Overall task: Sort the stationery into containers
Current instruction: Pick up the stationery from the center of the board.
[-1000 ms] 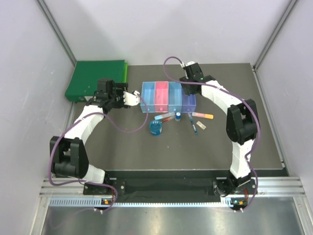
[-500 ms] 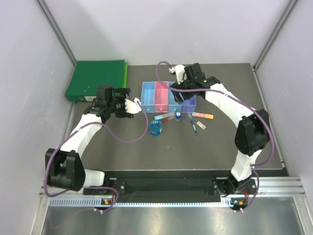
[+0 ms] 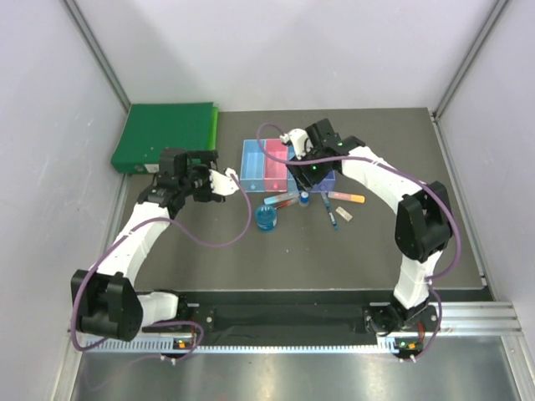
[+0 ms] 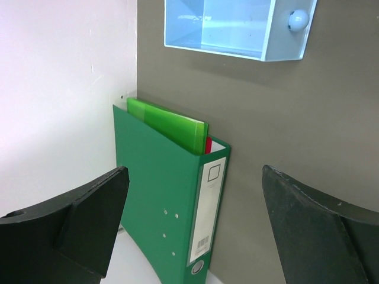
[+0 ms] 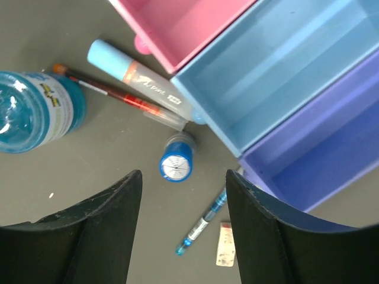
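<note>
My right end effector (image 5: 182, 177), jaws apart and empty, has shifted frame-left above one bottle (image 5: 176, 164); left end effector (image 4: 194, 177) wide. Four bins (image 3: 253, 163).

**Both arms reach in, jaws parted**

The left arm (image 3: 140, 227) arcs from the lower left toward centre frame, jaws spread wide and empty. The right arm (image 3: 378, 174) curls in from the lower right, jaws apart, gripping nothing.

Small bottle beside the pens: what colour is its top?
Blue; the small bottle shows best in the right wrist view.
</note>
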Controlling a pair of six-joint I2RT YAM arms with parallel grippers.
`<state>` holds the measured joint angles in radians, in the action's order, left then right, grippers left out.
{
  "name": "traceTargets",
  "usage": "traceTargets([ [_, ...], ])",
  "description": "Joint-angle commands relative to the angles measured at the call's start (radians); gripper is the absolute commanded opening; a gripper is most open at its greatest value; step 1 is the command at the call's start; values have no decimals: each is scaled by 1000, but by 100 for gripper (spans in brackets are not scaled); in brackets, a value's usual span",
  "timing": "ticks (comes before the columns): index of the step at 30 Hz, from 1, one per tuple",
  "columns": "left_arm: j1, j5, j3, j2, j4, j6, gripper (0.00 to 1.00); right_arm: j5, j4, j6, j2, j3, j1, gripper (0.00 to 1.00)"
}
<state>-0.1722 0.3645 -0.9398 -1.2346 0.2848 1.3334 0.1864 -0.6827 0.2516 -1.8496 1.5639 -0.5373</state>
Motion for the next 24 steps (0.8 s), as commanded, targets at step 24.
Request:
traceTargets([
  [24, -4, -22, 33, 75, 7, 13, 99, -33, 18, 28, -92, -42, -58, 56],
])
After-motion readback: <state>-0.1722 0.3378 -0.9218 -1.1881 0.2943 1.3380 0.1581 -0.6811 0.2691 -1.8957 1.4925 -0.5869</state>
